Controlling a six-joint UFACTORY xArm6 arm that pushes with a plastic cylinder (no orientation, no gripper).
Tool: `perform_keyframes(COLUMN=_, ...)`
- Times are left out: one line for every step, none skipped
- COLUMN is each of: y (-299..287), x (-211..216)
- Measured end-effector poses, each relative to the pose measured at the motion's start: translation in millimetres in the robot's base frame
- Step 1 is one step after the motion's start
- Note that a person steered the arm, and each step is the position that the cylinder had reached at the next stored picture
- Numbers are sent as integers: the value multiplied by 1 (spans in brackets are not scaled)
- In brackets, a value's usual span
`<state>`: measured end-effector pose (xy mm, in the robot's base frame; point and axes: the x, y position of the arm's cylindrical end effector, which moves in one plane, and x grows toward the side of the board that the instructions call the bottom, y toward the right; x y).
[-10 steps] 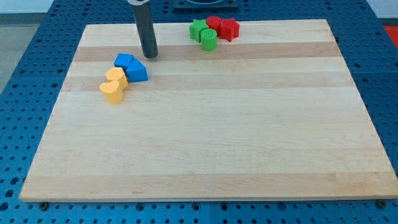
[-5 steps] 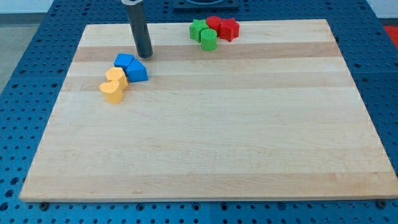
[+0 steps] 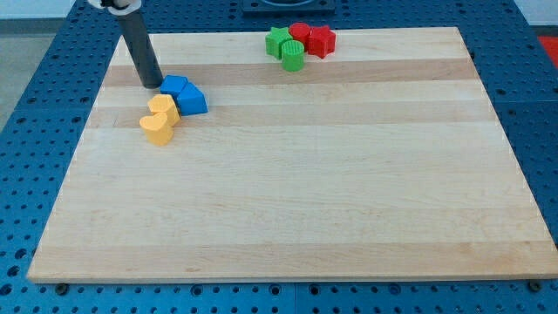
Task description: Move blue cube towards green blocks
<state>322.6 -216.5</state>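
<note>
The blue cube (image 3: 174, 85) sits at the board's upper left, touching a blue triangular block (image 3: 193, 100) on its lower right. My tip (image 3: 152, 85) rests on the board just left of the blue cube, close to it or touching it. The green star block (image 3: 278, 42) and the green cylinder (image 3: 293, 55) lie near the view's top centre, far to the right of the cube.
Two yellow blocks (image 3: 159, 119) lie just below the blue pair. A red cylinder (image 3: 300, 33) and a red star block (image 3: 321, 40) sit against the green blocks. The wooden board (image 3: 288, 209) lies on a blue perforated table.
My tip moved left, from above and right of the blue blocks to the left side of the blue cube. No block has visibly moved.
</note>
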Motion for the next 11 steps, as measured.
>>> perform_keyframes(y=0, x=6)
perform_keyframes(y=0, x=6)
perform_keyframes(y=0, x=7)
perform_keyframes(y=-6, x=14)
perform_keyframes(y=3, x=24)
perform_keyframes(y=29, x=31)
perform_keyframes(y=42, x=32)
perform_keyframes(y=61, x=32)
perform_keyframes(y=63, x=32)
perform_keyframes(y=53, x=29)
perform_keyframes(y=80, x=28)
